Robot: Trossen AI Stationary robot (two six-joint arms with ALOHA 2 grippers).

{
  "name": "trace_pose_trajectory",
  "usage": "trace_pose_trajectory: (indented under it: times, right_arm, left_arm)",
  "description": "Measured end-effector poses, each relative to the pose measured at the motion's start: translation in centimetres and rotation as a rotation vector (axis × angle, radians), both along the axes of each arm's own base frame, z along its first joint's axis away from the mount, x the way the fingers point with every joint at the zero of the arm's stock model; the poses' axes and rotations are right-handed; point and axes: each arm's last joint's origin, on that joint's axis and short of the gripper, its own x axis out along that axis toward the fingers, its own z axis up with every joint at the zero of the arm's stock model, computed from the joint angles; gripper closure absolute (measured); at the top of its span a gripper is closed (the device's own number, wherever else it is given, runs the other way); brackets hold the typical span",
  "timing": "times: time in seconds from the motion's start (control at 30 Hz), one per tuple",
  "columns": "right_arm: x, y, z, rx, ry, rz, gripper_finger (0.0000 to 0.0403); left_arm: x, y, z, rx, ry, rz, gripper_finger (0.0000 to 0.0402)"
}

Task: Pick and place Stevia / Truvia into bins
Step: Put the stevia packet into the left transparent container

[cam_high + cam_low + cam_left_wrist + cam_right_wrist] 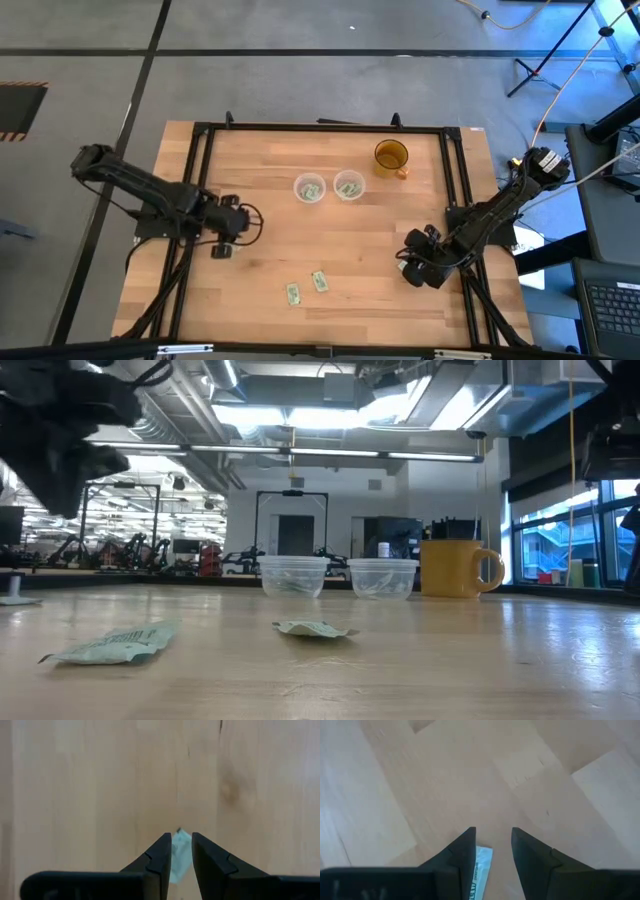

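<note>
Wooden worktop (pixel 270 200) inside a black frame, grey floor around it. Two clear bins (pixel 309 188) (pixel 348 186) stand side by side, just left of the amber cup (pixel 391 156); each already shows sachets inside. Two loose sachets (pixel 293 293) (pixel 320 281) lie well toward the front edge from the bins.

Left hand (pixel 181 851): fingers nearly together, empty above a pale green sachet (pixel 179 857), well left of the bins. Right hand (pixel 492 851): fingers narrowly apart, a sachet (pixel 479 872) on the table beyond them; no grip yet, judged only. It sits well right of the bins, close to the frame rail.

Step, judged: approach phase. Next: lower each hand to its sachet and close, then bring it over a bin rim, release. Open board lies between; cup beside the right bin is the one obstacle.
</note>
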Motion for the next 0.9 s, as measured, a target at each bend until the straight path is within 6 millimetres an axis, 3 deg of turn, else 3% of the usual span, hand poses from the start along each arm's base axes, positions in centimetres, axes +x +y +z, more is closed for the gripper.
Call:
trace_pose_trajectory:
  times: [0.23, 0.6, 0.9]
  right_arm:
    - [0.0, 0.0, 0.0, 0.001, -0.008, -0.002, 0.0275]
    - [0.1, 0.0, 0.0, -0.012, -0.016, 0.002, 0.0275]
    - [0.1, 0.0, 0.0, -0.018, -0.021, 0.001, 0.0275]
  left_arm:
    - [0.2, -1.5, -1.4, 0.043, 0.095, 0.062, 0.0328]
    - [1.4, -2.4, -4.6, 0.118, 0.293, 0.016, 0.0296]
    - [1.7, -2.6, -5.5, 0.128, 0.345, 0.029, 0.0318]
